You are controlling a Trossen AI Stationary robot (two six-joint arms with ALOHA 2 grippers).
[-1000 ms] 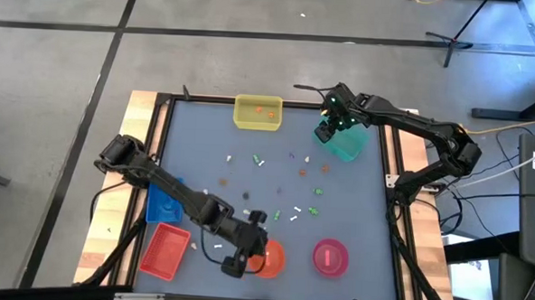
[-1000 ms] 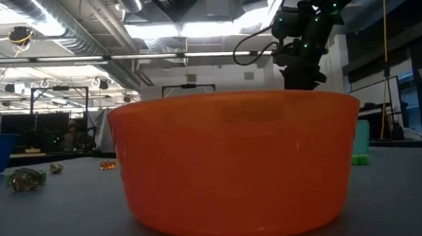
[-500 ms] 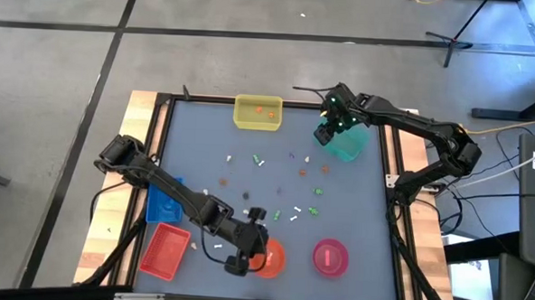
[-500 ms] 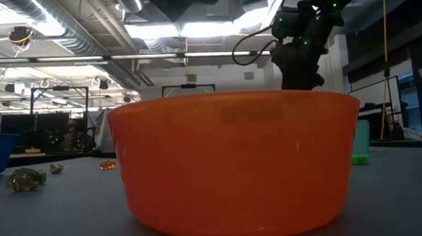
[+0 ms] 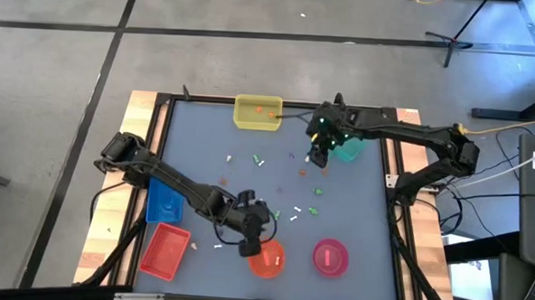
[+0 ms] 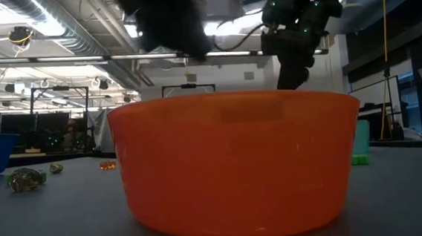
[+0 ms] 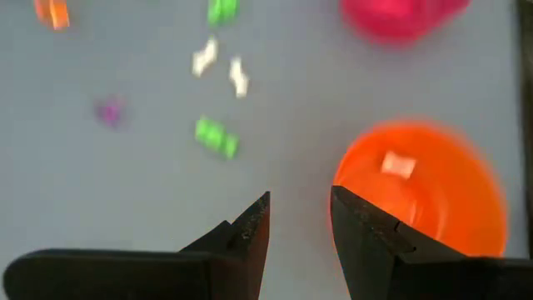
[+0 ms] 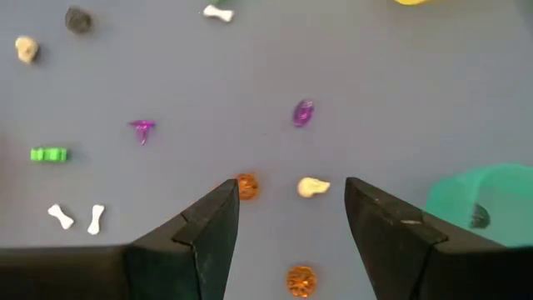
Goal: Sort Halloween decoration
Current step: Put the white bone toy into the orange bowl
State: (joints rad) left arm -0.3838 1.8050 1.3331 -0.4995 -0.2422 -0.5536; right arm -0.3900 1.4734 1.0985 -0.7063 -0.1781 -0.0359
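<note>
- High view: left gripper point(image 5: 253, 242) sits at the orange bowl's point(image 5: 267, 259) rim; right gripper point(image 5: 319, 152) hangs above the scattered trinkets point(image 5: 288, 192) mid-table, beside the teal bowl point(image 5: 347, 149). Yellow tray point(image 5: 257, 113) is at the far edge.
- Low view: the orange bowl fills the frame; the right arm hangs behind it.
- Left wrist view: fingers point(image 7: 250, 229) parted, nothing between; a beige piece point(image 7: 398, 164) lies inside the orange bowl.
- Right wrist view: fingers point(image 8: 212, 221) spread wide, empty, framing an orange bead point(image 8: 246, 186) and a beige trinket point(image 8: 313, 187).
- Judgement: centre on one piece only, descend straight, close gently; neighbours lie close.
</note>
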